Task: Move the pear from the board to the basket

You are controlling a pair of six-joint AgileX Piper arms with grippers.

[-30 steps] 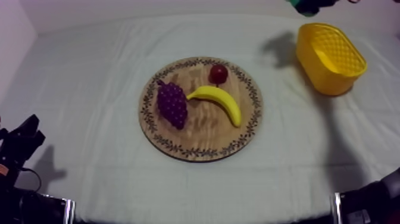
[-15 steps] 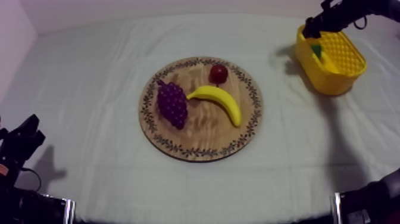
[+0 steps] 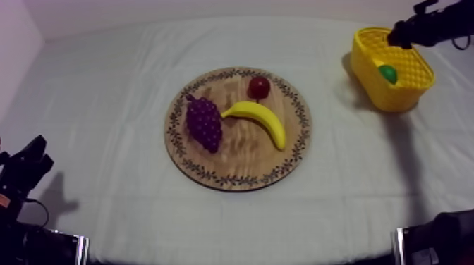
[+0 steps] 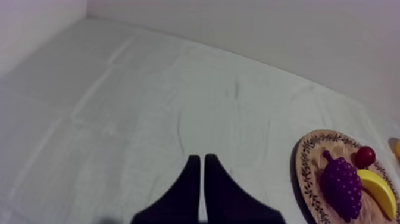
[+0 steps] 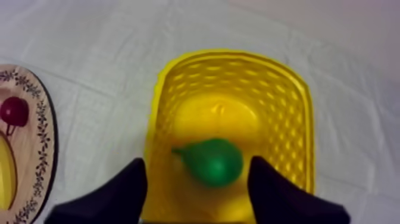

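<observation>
The jaws of the right gripper [image 5: 198, 162] are spread wide above the yellow basket [image 3: 388, 99] with nothing held, and the pear [image 3: 387, 73] is seen lying loose inside the basket, which was empty a second ago. The pear has been let go, so the job can be judged as good as done. Well away from the basket, the grapes [image 3: 204, 124], banana [image 3: 262, 118] and small red fruit [image 3: 259, 87] are left on the wooden board [image 3: 240, 158], and farther still the left gripper [image 4: 201, 159] is pressed closed on nothing.

The left gripper [image 4: 199, 159] has two smooth black fingers [image 4: 178, 196] that taper to narrow tips. The right gripper [image 5: 198, 164] is also black, its fingers also tapering to narrow tips.
</observation>
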